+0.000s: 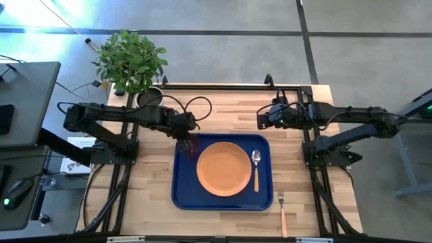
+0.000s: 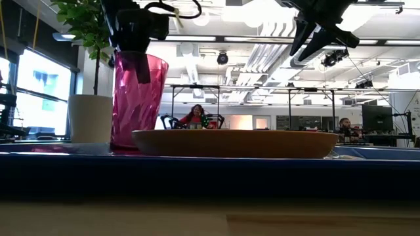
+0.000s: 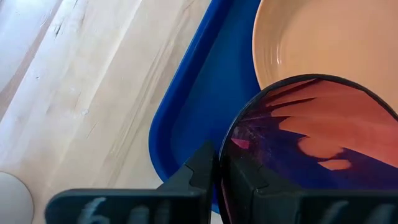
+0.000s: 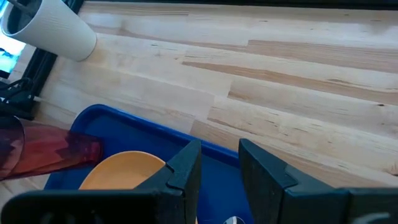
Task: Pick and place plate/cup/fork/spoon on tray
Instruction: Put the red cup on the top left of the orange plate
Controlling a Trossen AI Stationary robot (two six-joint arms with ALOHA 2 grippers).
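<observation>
Looking down from the high view, the cup (image 1: 190, 143) is seen clamped in the left gripper (image 1: 187, 137) at the tray's (image 1: 181, 192) back-left corner, just beside the plate (image 1: 223, 168). The spoon (image 1: 256, 169) is laid on the tray; the fork (image 1: 282, 211) is left on the table.

Low view: the cup is stood upright on the tray.

Left wrist: fingers (image 3: 200, 169) are pinched on its rim.

Right wrist: the right gripper (image 4: 219, 167) is held slightly apart above the tray's back edge, gripping nothing.

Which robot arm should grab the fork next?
Probably the right: its end effector is empty, and the fork lies off the tray on its side. The left end effector grips the cup.
</observation>
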